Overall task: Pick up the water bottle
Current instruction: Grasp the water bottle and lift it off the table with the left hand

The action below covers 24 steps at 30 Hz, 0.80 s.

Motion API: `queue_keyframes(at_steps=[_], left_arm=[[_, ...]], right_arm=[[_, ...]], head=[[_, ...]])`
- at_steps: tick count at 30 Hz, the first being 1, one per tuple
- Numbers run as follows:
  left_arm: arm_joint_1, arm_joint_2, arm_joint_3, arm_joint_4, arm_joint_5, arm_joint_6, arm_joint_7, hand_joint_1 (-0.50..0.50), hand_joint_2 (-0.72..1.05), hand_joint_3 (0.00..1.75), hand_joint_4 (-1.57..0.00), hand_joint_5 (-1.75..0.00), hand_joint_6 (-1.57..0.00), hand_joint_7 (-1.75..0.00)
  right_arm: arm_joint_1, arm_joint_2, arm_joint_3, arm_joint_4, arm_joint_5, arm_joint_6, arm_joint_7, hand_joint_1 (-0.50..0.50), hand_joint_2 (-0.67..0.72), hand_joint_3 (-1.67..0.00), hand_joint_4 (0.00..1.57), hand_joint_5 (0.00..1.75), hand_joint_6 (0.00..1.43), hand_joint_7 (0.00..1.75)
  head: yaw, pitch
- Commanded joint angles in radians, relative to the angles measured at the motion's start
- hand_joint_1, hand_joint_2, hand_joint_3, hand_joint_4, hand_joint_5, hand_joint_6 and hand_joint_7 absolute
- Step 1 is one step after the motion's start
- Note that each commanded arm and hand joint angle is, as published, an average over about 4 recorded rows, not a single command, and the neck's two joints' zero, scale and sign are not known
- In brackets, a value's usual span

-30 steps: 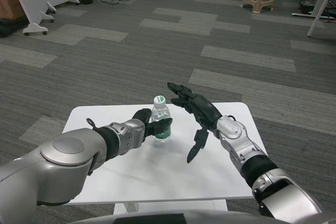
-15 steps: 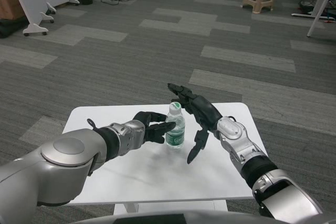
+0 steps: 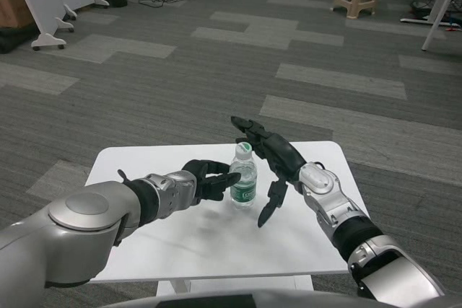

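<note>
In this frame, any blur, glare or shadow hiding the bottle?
Head view: bottle sharp, no glare; left robot hand and right robot hand crisp; soft shadows on the table; far room edges bend slightly.

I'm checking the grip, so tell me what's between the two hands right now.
In the head view, only the water bottle stands between them: left hand touching its side, right hand open just beyond it.

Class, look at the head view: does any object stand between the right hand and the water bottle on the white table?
Nothing visible does. The water bottle stands upright on the white table, with the right hand open just to its right and the left hand at its left side, fingertips at the bottle. Only bare tabletop lies between the right hand and the bottle.
</note>
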Motion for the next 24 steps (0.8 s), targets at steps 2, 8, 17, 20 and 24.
queue_keyframes(at_steps=[2,8,17,20,24], left_arm=[[0.029,0.046,0.006,-0.039,0.026,-0.017,-0.024,0.5,0.87,0.09,0.0,-1.64,-0.2,-0.56],[0.051,0.077,0.014,-0.072,0.035,-0.035,-0.044,0.5,0.87,0.09,0.0,-1.54,-0.1,-0.45],[0.087,0.114,0.053,-0.118,0.059,-0.07,-0.07,0.5,1.0,0.09,0.0,-1.54,0.0,-0.17],[0.102,0.125,0.083,-0.129,0.087,-0.073,-0.07,0.5,1.05,0.09,0.0,-1.46,0.0,-0.07],[0.106,0.13,0.089,-0.134,0.104,-0.078,-0.07,0.5,1.05,0.09,0.0,-1.08,0.0,0.0]], right_arm=[[0.021,-0.011,-0.012,-0.023,0.008,-0.012,-0.007,-0.21,0.57,-0.24,0.0,0.58,0.0,0.0],[0.04,-0.014,-0.022,-0.039,0.01,-0.011,-0.007,-0.21,0.57,-0.24,0.0,0.58,0.0,0.0],[0.05,-0.014,-0.052,-0.041,0.01,-0.012,-0.013,-0.25,0.55,-0.24,0.0,0.58,0.0,0.0],[0.05,-0.019,-0.087,-0.006,0.01,-0.012,-0.023,-0.25,0.57,-0.24,0.0,0.58,0.0,0.0],[0.034,-0.031,-0.131,0.077,0.01,-0.009,-0.038,-0.25,0.63,-0.24,0.0,0.58,0.0,0.0]], head=[[-0.008,0.001],[-0.014,0.004],[-0.021,0.005],[-0.03,0.006],[-0.043,-0.003]])
